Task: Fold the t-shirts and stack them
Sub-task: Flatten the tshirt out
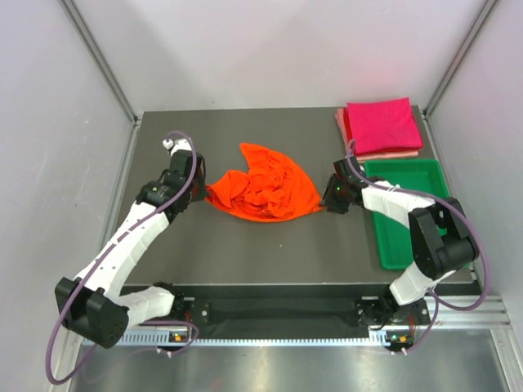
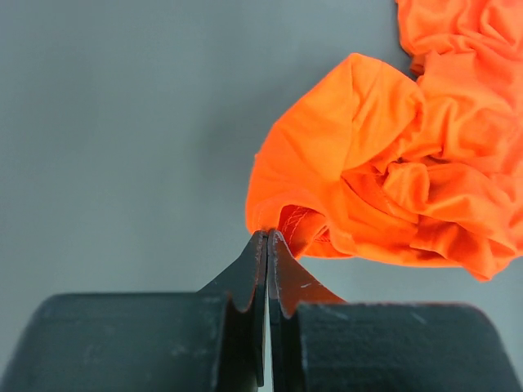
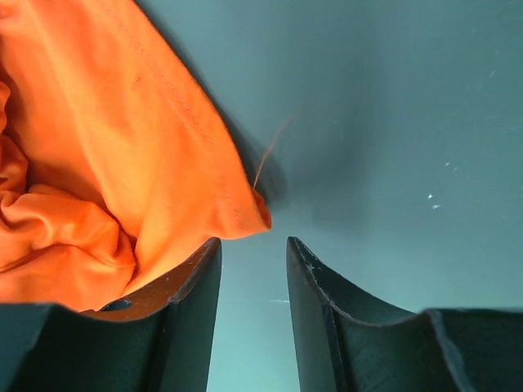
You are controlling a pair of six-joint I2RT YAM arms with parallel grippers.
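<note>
Left fingers (image 2: 248,282) pinching orange t-shirt (image 1: 265,186) (crumpled), right fingers (image 3: 327,322) apart, grey table (image 1: 245,249), white walls (image 1: 261,49).

The right gripper (image 3: 253,245) stands with its jaws apart, bare grey table (image 3: 392,122) showing between them. The crumpled orange t-shirt (image 3: 122,163) lies on the table. Its stitched corner ends just beside one jaw tip, and a loose thread (image 3: 270,151) sticks out from the hem.

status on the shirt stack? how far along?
Done: the magenta t-shirt sits folded on the pale pink t-shirt at the far right. In hand: the orange t-shirt lies crumpled in the middle. The left gripper is shut on its left edge, and the right gripper is open at the opposite corner. Left: fold the orange one and stack it.
</note>
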